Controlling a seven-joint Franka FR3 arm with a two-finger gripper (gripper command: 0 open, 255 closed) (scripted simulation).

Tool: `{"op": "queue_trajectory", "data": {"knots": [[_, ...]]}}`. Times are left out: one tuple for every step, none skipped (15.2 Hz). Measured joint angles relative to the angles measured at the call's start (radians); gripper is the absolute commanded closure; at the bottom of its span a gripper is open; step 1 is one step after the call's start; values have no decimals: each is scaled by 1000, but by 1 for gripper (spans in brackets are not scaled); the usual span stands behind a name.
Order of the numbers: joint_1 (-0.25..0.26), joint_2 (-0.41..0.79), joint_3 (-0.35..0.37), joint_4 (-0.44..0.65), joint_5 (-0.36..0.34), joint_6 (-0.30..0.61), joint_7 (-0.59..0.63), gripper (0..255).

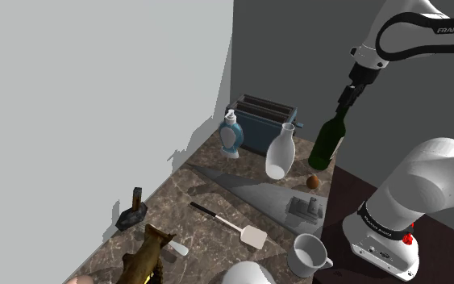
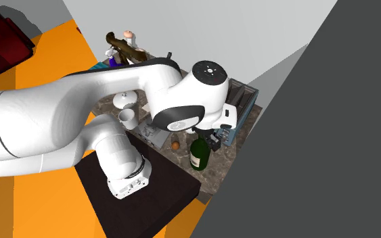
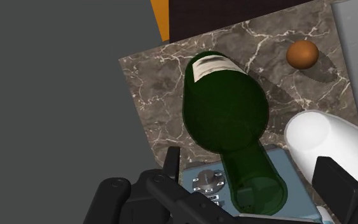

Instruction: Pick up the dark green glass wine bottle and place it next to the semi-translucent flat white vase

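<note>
Along the back of the marbled bench (image 1: pixel 186 187), in the shoulder view, stand a blue-and-white bottle (image 1: pixel 231 135), a blue-grey toaster (image 1: pixel 259 123) and the flat white vase (image 1: pixel 278 153). Close to the right of the vase, near the bench's corner by the dark wall (image 1: pixel 297 48), the dark green wine bottle (image 1: pixel 329 140) stands upright, with a small orange-brown ball (image 1: pixel 314 182) in front of it. The black claw (image 1: pixel 347 100) sits over the bottle's neck. In the wrist view its fingers (image 3: pixel 344 186) stand apart on either side, not touching the glass.
</note>
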Motion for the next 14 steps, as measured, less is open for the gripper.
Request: {"op": "queue_trajectory", "data": {"knots": [[0, 0, 0, 0, 0, 0, 0, 255], [0, 0, 0, 0, 0, 0, 0, 255], [0, 0, 0, 0, 0, 0, 0, 255], [0, 0, 0, 0, 0, 0, 0, 255], [0, 0, 0, 0, 0, 0, 0, 255], [0, 0, 0, 0, 0, 0, 0, 255], [0, 0, 0, 0, 0, 0, 0, 255], [0, 0, 0, 0, 0, 0, 0, 255], [0, 0, 0, 0, 0, 0, 0, 255], [0, 0, 0, 0, 0, 0, 0, 255], [1, -2, 2, 5, 2, -7, 1, 255], [1, -4, 4, 13, 3, -17, 0, 255], [3, -5, 10, 25, 8, -30, 2, 255], [4, -6, 12, 36, 10, -42, 1, 255]]}}
